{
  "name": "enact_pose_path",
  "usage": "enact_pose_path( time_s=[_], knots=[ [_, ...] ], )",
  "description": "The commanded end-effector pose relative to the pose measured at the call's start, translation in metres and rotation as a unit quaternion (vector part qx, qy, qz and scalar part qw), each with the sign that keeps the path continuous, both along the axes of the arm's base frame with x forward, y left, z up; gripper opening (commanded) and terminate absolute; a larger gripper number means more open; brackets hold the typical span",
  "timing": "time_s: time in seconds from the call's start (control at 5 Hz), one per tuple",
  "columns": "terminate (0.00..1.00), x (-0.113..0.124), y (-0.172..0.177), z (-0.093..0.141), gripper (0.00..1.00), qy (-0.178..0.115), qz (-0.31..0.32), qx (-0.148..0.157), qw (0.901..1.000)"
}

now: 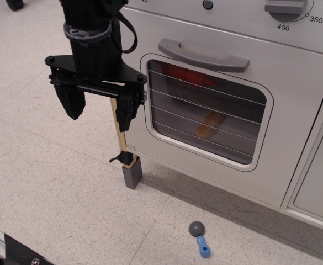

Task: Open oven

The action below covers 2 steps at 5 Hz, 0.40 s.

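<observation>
The white toy oven (pixel 167 132) fills the upper right. Its door is shut, with a grey bar handle (pixel 202 56) across the top and a rounded window (pixel 205 113) lined with wires. Red and orange shapes show dimly behind the window. A dial panel (pixel 236 14) runs above the door, with a dial (pixel 288 6) marked 350 and 450. My black gripper (pixel 98 113) hangs open and empty to the left of the door, below handle height. Its right finger (pixel 127 113) is near the door's left edge.
A thin wooden stick with a grey block foot (pixel 132 171) stands by the oven's lower left corner. A small blue toy with a grey cap (pixel 199 237) lies on the floor in front. A plain white cabinet door (pixel 321 182) stands to the right.
</observation>
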<state>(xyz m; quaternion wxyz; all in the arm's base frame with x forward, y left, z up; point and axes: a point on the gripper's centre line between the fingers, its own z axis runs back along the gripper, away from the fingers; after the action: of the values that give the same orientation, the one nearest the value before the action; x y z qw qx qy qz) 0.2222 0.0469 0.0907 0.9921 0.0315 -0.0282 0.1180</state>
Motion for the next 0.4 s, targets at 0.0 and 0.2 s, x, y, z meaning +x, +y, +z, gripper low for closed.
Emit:
enact_pose_path(
  time_s=[0.0,0.2],
  knots=[
    [0.0,0.0,0.0,0.0,1.0,0.0,0.0,0.0,1.0],
    [0.0,0.014,-0.003,0.006,1.0,-0.093,0.121,-0.025,0.9879]
  ],
)
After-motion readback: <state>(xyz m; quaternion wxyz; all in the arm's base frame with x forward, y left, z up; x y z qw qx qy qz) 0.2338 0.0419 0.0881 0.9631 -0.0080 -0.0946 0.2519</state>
